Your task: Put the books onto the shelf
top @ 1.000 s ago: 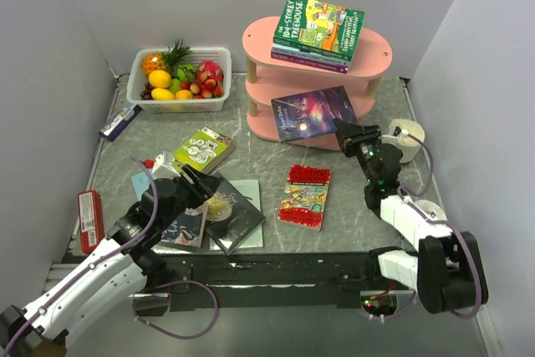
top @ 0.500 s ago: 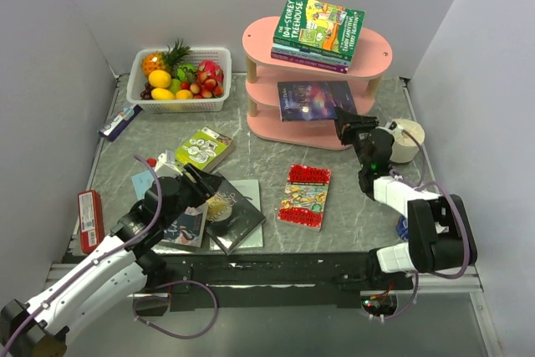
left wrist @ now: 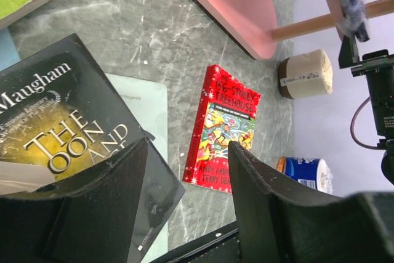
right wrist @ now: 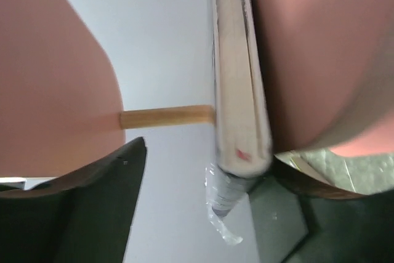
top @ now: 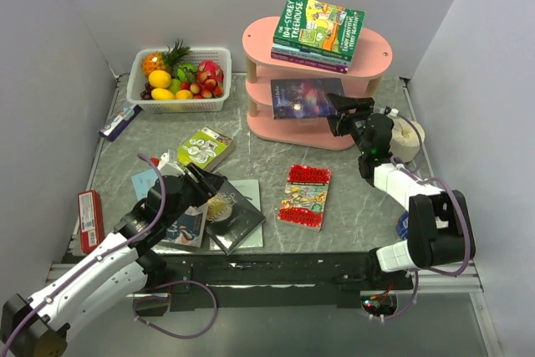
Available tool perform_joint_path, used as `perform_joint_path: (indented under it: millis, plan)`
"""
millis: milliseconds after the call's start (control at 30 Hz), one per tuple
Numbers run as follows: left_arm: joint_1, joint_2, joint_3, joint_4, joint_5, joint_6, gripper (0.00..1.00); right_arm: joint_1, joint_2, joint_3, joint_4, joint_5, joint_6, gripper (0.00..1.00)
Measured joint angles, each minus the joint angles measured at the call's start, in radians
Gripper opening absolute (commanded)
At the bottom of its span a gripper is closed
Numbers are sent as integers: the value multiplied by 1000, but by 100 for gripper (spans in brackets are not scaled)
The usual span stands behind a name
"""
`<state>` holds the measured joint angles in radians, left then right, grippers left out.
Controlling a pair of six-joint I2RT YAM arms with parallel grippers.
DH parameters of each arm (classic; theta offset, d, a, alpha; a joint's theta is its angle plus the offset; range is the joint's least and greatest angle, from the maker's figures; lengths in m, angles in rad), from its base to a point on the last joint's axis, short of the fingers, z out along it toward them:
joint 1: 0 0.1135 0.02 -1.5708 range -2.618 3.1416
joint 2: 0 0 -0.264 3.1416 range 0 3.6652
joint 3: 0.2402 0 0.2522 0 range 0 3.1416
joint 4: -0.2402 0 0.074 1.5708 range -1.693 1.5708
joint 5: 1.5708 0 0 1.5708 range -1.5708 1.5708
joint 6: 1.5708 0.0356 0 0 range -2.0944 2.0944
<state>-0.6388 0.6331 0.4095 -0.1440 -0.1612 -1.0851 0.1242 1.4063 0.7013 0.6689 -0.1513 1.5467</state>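
Reads "Treehouse" on red book (top: 304,196) mid-frame, long axis roughly vertical (title up top); left gripper (left wrist: 188,152), right gripper (top: 341,113) both spread.

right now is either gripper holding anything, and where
Nothing is clamped. The right gripper is open around an edge of the galaxy book; the left gripper is open and empty.

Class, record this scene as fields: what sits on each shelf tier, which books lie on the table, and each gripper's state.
Shelf, top tier: stack of Treehouse books
Shelf, middle tier: galaxy book
Table: red book, green book, black book
Right gripper: open, at the galaxy book's edge
Left gripper: open, above the black book
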Motion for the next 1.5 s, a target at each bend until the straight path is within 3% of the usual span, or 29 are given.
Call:
perform_joint_path:
  millis: [200, 367, 467, 700, 967, 1200, 1500]
  plan:
    - [0, 42, -1, 39, 16, 0, 60, 0, -47, 14, -98, -29, -66, 82]
    - [0, 164, 37, 78, 56, 13, 60, 0, -72, 59, -232, -45, -156, 83]
    - [0, 261, 113, 108, 89, 31, 60, 0, -94, 87, -319, -58, -224, 83]
    - [0, 497, 322, 254, 177, 65, 53, -2, -115, 151, -465, -85, -352, 73]
    - [0, 853, 610, 395, 365, 89, 43, -5, -94, 178, -507, -105, -381, 69]
    - [0, 988, 699, 447, 452, 95, 39, -6, -93, 180, -517, -105, -393, 69]
    - [3, 1116, 819, 451, 465, 107, 36, -7, -93, 182, -533, -105, -419, 69]
